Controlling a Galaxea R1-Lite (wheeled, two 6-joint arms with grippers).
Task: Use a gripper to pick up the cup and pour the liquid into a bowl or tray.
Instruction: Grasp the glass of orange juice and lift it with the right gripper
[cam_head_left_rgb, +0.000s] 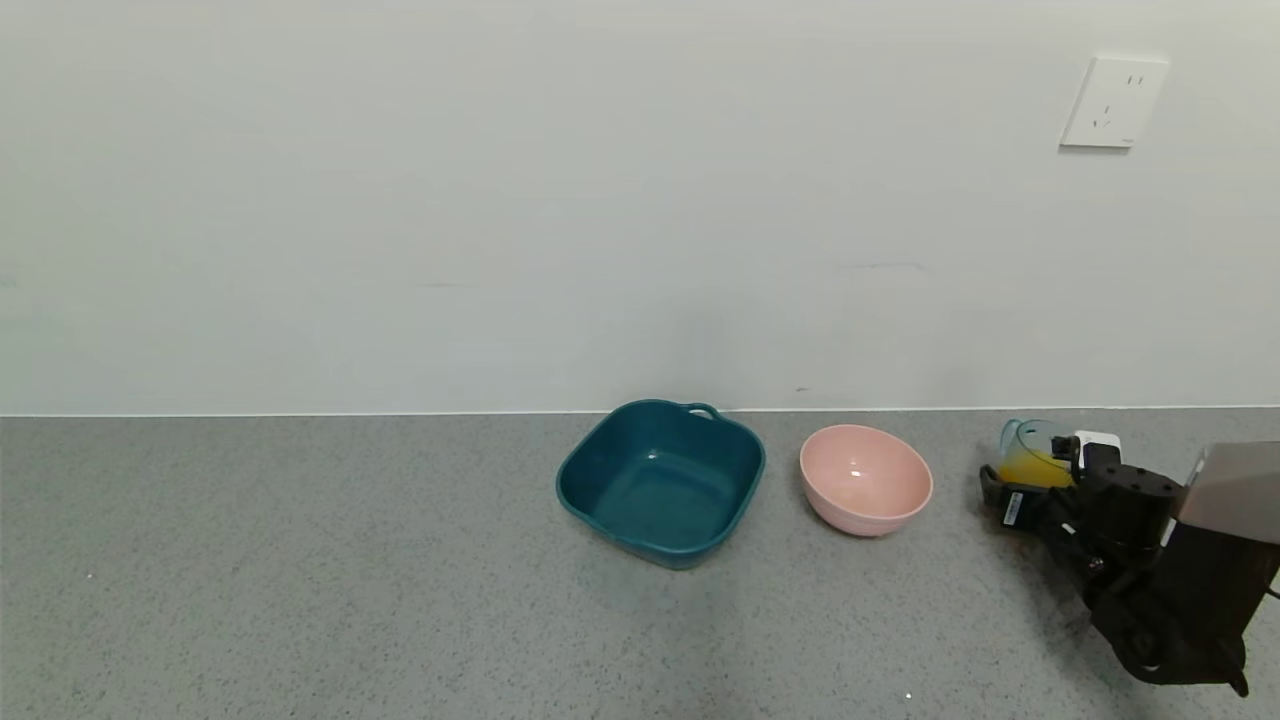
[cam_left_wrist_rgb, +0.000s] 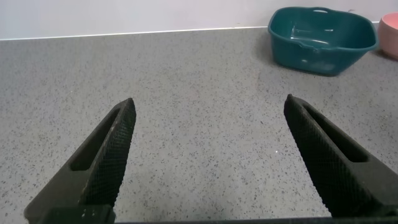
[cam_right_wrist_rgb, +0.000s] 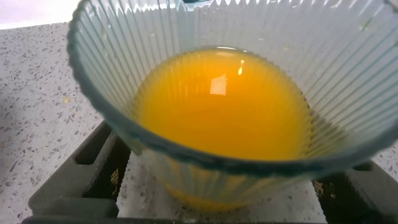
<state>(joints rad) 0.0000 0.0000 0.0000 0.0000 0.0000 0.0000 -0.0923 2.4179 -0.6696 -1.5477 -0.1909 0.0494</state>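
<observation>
The translucent blue-grey cup (cam_head_left_rgb: 1035, 440) stands on the grey counter at the far right, partly filled with orange-yellow liquid (cam_head_left_rgb: 1030, 468). My right gripper (cam_head_left_rgb: 1040, 478) is open, with one finger on each side of the cup's lower body. In the right wrist view the ribbed cup (cam_right_wrist_rgb: 124, 93) fills the frame, the liquid (cam_right_wrist_rgb: 224, 112) lies level inside, and bare counter shows between the fingers (cam_right_wrist_rgb: 99, 162) and the cup's base. The pale pink bowl (cam_head_left_rgb: 865, 480) stands empty to the cup's left. My left gripper (cam_left_wrist_rgb: 208, 106) is open and empty over bare counter, out of the head view.
A dark teal square basin (cam_head_left_rgb: 660, 480) with a handle stands empty left of the bowl; it also shows in the left wrist view (cam_left_wrist_rgb: 320, 37), with the bowl's edge (cam_left_wrist_rgb: 390, 34) beside it. A white wall with a socket (cam_head_left_rgb: 1113, 102) rises right behind the counter.
</observation>
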